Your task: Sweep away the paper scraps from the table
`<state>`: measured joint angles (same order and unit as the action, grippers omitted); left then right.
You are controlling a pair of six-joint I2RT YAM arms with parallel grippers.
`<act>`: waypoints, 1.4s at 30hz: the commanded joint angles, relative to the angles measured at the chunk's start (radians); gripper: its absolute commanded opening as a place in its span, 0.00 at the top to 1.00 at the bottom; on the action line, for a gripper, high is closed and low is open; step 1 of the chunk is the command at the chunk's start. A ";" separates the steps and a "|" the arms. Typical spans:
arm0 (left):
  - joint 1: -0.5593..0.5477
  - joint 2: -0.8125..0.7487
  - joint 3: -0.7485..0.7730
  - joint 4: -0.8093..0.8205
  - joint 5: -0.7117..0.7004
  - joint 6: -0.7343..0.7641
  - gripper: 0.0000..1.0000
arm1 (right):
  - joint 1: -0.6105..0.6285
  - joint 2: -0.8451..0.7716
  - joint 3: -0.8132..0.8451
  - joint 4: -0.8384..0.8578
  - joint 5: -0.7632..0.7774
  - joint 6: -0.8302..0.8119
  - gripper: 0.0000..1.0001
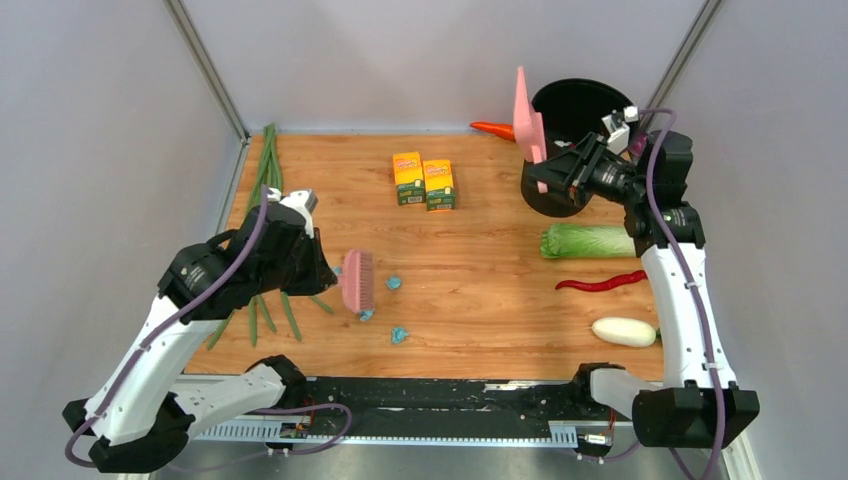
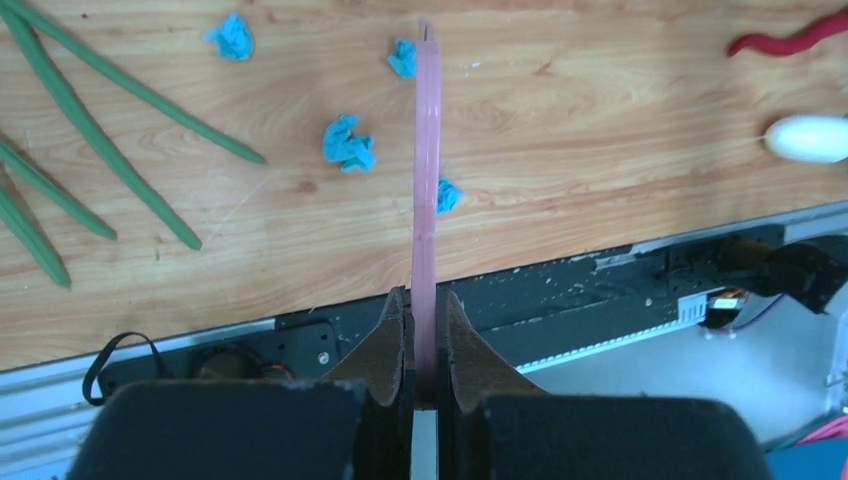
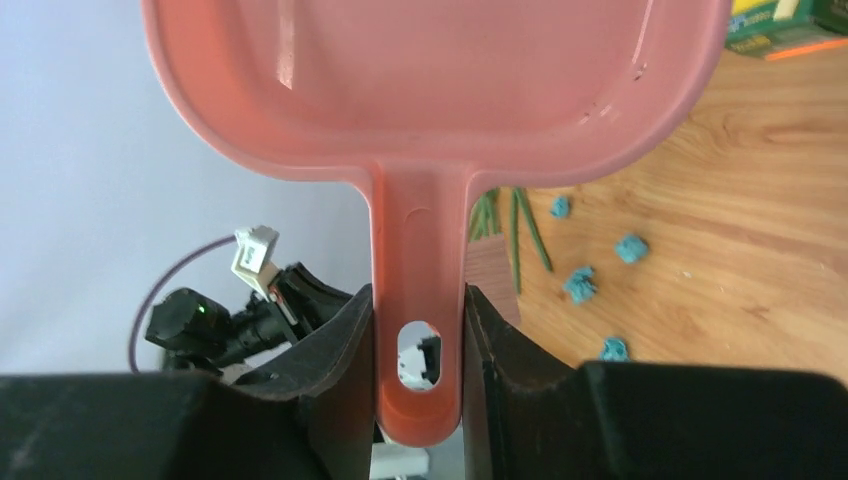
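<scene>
1. On the front-left part of the table (image 1: pixel 480 300), the paper scraps (image 1: pixel 394 282) lie in a loose cluster close to the near edge. Four show in the left wrist view.
2. Each scrap is a crumpled wad with no long axis or heading of its own. The group strings out diagonally, from beneath the brush toward the near edge.
3. The pink brush (image 2: pixel 428 150) is held in the air above the scraps, touching none. Its long axis runs across the table's depth, broad face to the right. That probably suits a push toward the other arm.
4. The left gripper (image 2: pixel 422 300) has its jaws pressed tight on the brush handle, with no gap showing.
5. The right gripper (image 3: pixel 418 300) is clamped on the handle of the pink dustpan (image 3: pixel 440 80). The pan is held upright over the black bin (image 1: pixel 575 100), well apart from the scraps. That looks like a tipping-out pose.
6. Further out sit the yellow-orange boxes (image 1: pixel 425 182), a cabbage (image 1: pixel 588 240), a red chilli (image 1: pixel 602 284) and a white radish (image 1: pixel 624 331).
</scene>
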<state>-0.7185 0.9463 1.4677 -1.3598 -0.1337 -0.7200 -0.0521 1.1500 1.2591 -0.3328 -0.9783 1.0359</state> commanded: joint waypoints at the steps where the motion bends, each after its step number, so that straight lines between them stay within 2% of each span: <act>1: -0.001 0.014 -0.062 0.054 0.069 0.047 1.00 | 0.163 -0.006 0.149 -0.513 0.292 -0.412 1.00; 3: -0.002 0.022 -0.108 0.089 0.171 0.091 1.00 | 0.283 0.011 0.178 -0.615 0.413 -0.470 1.00; 5: -0.007 0.042 -0.150 0.111 0.221 0.111 1.00 | 0.351 0.010 0.151 -0.653 0.487 -0.478 1.00; 10: -0.018 0.062 -0.184 0.128 0.223 0.123 1.00 | 0.423 0.002 0.068 -0.657 0.526 -0.459 1.00; 14: -0.022 0.091 -0.236 0.159 0.295 0.140 1.00 | 0.459 0.020 0.072 -0.713 0.585 -0.493 1.00; 17: -0.053 0.111 -0.234 0.122 0.224 0.128 1.00 | 0.497 0.043 0.085 -0.822 0.696 -0.557 1.00; 20: -0.059 0.085 -0.221 0.097 0.142 0.102 1.00 | 0.590 0.050 0.054 -0.923 0.814 -0.563 1.00; 25: -0.061 0.068 -0.181 0.042 0.083 0.091 1.00 | 0.808 0.004 -0.088 -0.910 0.776 -0.439 1.00; 30: -0.059 0.063 -0.187 0.022 -0.010 0.059 1.00 | 0.994 -0.012 -0.164 -0.937 0.811 -0.373 1.00; 37: -0.061 0.060 -0.268 0.079 0.009 0.067 1.00 | 1.124 -0.039 -0.211 -0.965 0.803 -0.401 1.00; 42: -0.059 0.088 -0.311 0.116 0.037 0.106 1.00 | 1.319 0.007 -0.277 -0.911 0.866 -0.352 1.00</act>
<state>-0.7765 1.0180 1.1755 -1.2934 -0.1131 -0.6430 1.1404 1.1313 1.0290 -1.2633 -0.1673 0.6292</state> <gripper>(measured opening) 0.066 0.326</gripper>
